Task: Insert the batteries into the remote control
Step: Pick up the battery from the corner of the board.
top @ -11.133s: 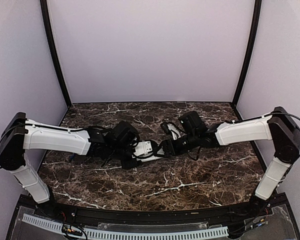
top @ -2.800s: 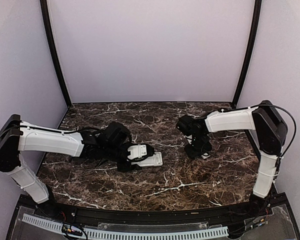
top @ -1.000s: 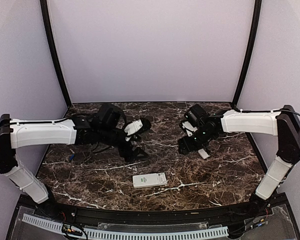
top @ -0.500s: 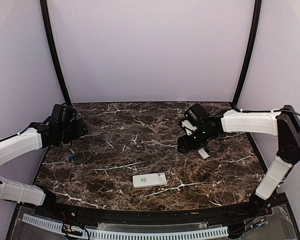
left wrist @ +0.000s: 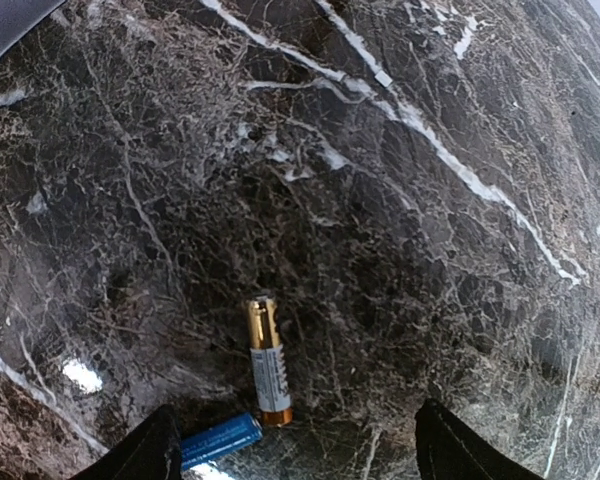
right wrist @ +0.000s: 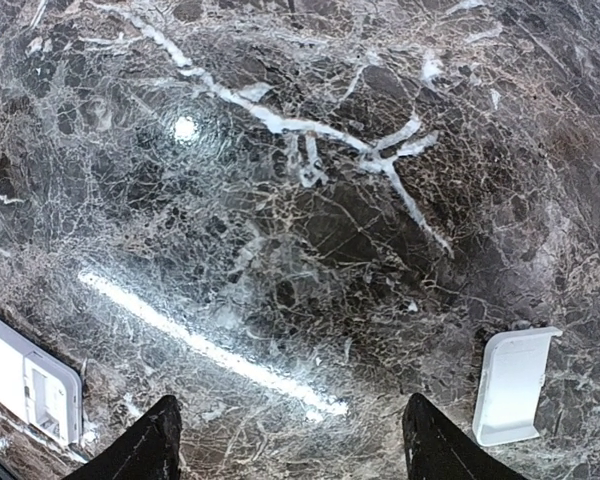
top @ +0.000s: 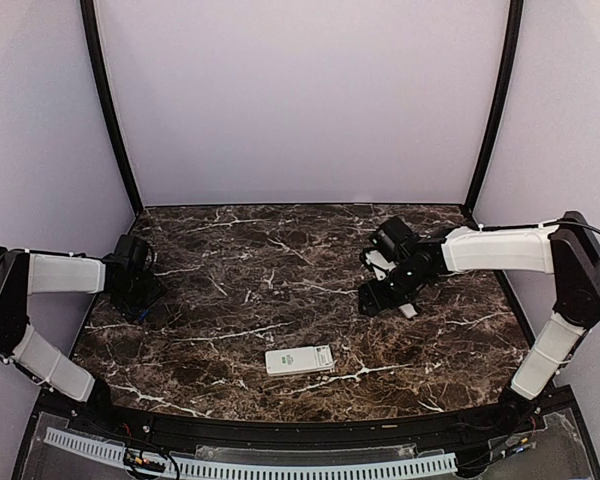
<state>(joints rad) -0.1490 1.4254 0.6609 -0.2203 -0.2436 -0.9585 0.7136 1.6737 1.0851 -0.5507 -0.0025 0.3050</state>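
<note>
Spread wide and empty, the left gripper (left wrist: 295, 445) hovers with a gold battery (left wrist: 265, 360) pointing lengthwise ahead between its fingertips and a blue battery (left wrist: 217, 440) just beside one finger, while the remote control (top: 299, 359) lies well aside, nearer the equally open, empty right gripper (right wrist: 290, 425).

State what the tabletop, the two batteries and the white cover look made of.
Tabletop: dark veined marble or marble-look laminate, polished; it mirrors lamps. Gold-ended battery and blue battery: metal cells in glossy printed wrap, probably. White cover: moulded matte plastic, seemingly.
</note>
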